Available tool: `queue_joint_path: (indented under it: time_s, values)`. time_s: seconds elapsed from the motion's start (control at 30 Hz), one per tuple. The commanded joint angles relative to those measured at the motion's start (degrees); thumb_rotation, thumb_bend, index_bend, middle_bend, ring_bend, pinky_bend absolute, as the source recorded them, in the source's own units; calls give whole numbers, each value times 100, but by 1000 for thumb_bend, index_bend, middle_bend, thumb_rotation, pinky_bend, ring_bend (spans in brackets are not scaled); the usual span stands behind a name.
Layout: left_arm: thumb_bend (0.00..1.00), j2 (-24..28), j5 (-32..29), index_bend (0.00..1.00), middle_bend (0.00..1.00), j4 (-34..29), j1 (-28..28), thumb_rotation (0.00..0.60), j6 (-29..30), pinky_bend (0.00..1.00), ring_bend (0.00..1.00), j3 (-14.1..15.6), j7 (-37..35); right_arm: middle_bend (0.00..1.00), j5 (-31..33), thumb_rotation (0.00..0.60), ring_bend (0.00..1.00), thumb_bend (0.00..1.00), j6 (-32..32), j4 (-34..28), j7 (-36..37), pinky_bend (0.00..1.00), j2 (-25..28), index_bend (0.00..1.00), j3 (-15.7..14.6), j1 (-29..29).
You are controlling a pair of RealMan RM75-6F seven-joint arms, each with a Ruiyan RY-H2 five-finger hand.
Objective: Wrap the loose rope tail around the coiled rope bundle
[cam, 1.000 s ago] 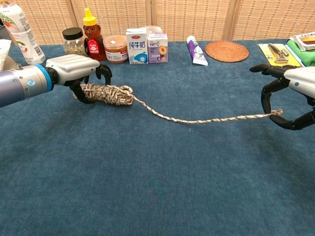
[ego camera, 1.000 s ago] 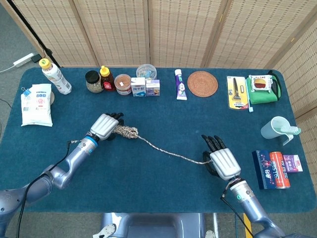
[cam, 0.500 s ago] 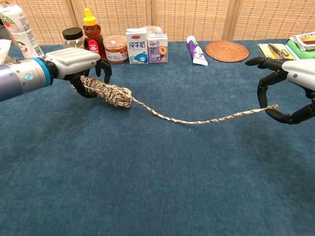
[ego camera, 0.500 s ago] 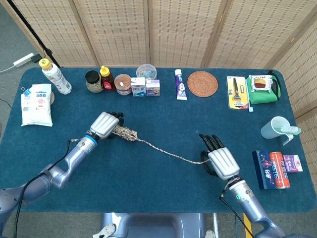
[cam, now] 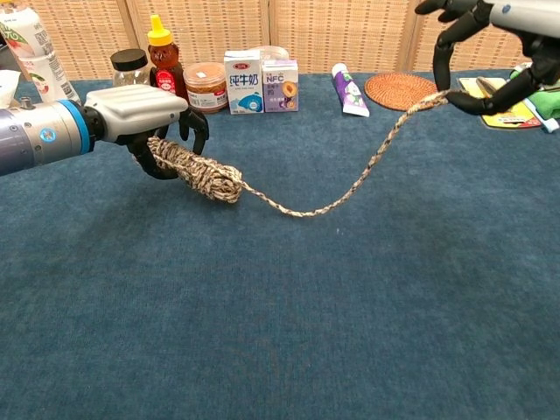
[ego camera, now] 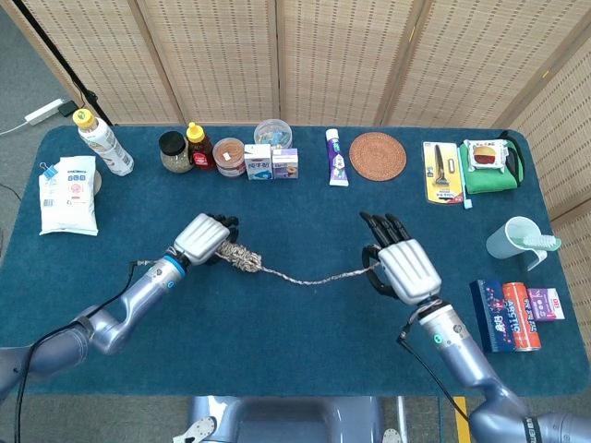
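My left hand (cam: 144,109) grips the coiled rope bundle (cam: 194,166), a short, thick, tight-wound roll of mottled beige-brown twisted cord, tilted with its free end lower, left of the table's (ego camera: 305,351) middle. My right hand (ego camera: 397,266) is raised right of centre, pinching the end of the loose rope tail (cam: 350,184) between thumb and fingers. The tail is a single thin strand that leaves the bundle's lower end, dips toward the blue cloth, then climbs in a slack curve to that hand.
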Motion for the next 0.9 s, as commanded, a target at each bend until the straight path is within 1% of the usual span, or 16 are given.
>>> queue_joint_path:
  time_s: [0.03,0.13,0.23,0.3,0.37,0.47,0.57,0.67,0.77,0.83,0.9]
  values:
    - [269,406,-67,472,277,-574,20,600,-135,456,324,72,228,0,848,600,0,491,-247,-18,-456,0,183,556,475,428]
    - [270,724,-214,472,278,-1033,6,600,-301,456,323,65,392,0,1441,600,0,490,-284,35,-770,0,271,556,696,669]
    - [271,937,-356,473,277,-1335,-22,600,-486,456,322,74,513,0,1827,600,0,490,-286,81,-934,0,316,556,810,842]
    - [272,1080,-480,472,277,-1535,-54,600,-673,456,322,96,574,0,2091,600,0,490,-275,219,-1046,0,328,557,892,985]
    - [273,1168,-547,472,277,-1649,-79,600,-750,456,321,107,683,0,2298,600,0,490,-276,345,-1121,0,323,559,937,1099]
    - [274,1211,-589,473,277,-1751,-57,600,-664,456,320,127,946,0,2645,600,0,491,-276,627,-1275,0,312,559,999,1301]
    - [274,1260,-657,475,277,-1855,-50,600,-676,456,319,118,931,0,2937,600,0,491,-294,832,-1338,0,281,559,1014,1444]
    - [274,1285,-697,480,277,-1925,-50,600,-727,456,319,104,758,0,3105,600,0,491,-362,929,-1297,0,254,559,950,1500]
    - [274,1295,-636,480,277,-1972,-58,600,-721,456,319,80,503,0,3124,600,0,491,-423,1083,-1250,0,155,559,795,1534]
    - [274,1324,-640,480,277,-2107,-66,600,-829,456,319,47,56,0,3131,600,0,491,-492,1217,-1140,0,51,560,708,1548]
    - [275,1331,-439,480,278,-2175,-51,600,-704,456,319,7,-329,0,3123,600,0,491,-544,1343,-986,0,-70,560,650,1544]
